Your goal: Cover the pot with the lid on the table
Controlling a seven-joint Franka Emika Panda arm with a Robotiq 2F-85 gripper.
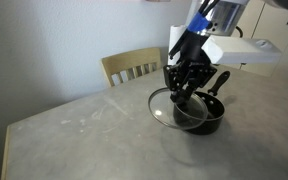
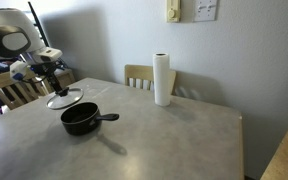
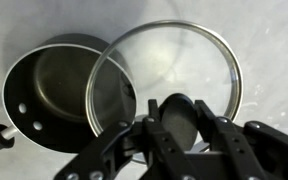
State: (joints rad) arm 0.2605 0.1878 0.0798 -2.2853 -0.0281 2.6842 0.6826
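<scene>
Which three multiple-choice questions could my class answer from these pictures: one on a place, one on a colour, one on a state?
1. Where is the paper towel roll?
A. On the floor
B. Upright on the table
C. On a shelf

2. What colour is the pot?
A. Red
B. White
C. Black

3. What state is the lid in?
A. Held up by the gripper
B. Lying flat on the table
C. Seated on the pot, closing it

Answers:
1 B: an exterior view shows it standing on the tabletop.
2 C: it is black in every view.
3 A: the wrist view shows the gripper shut on the knob, with the lid only partly over the pot.
</scene>
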